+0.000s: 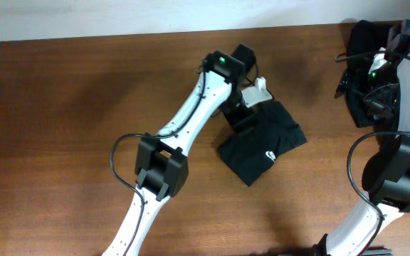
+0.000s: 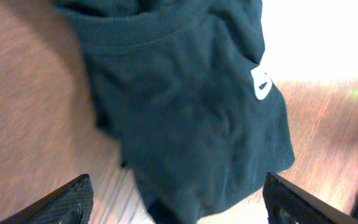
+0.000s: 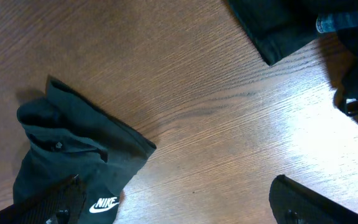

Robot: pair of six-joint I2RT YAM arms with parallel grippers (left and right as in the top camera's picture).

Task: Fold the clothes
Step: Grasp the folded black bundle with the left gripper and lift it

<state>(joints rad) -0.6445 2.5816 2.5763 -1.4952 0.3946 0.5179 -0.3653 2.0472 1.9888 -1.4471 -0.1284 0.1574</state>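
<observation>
Since the bench point(image 1: 62, 128) carries only two lots of cloth, we read the layout as a split: unfolded stock at the far right, working spot mid-bench.

The left arm point(image 1: 191, 121) reaches across to the middle and sits over the black garment point(image 1: 265, 146). The right arm point(image 1: 397, 142) stands at the right edge beside the heap of black clothes point(image 1: 361, 67). Our guess is that it's parked there for the next piece.

The garment lies rumpled, bunched up at one end and askew to the bench edge, with bench showing all round it. That looks deliberate to us, leaving room to work each side.

The left fingers point(image 2: 64, 199) are spread wide and pinch nothing. In the left wrist view the garment lies between and ahead of them, its near edge dipping into the gap. We see no contact with either finger.

The right fingers point(image 3: 306, 199) are also spread and empty, with plain wood between them. Logo-marked black cloth point(image 3: 73, 155) sits at lower left by one finger; we can't tell if they touch. More black cloth point(image 3: 272, 31) sits top right, well apart.

The white logo point(image 2: 261, 84) faces up, off to one side of the left fingers' gap.
</observation>
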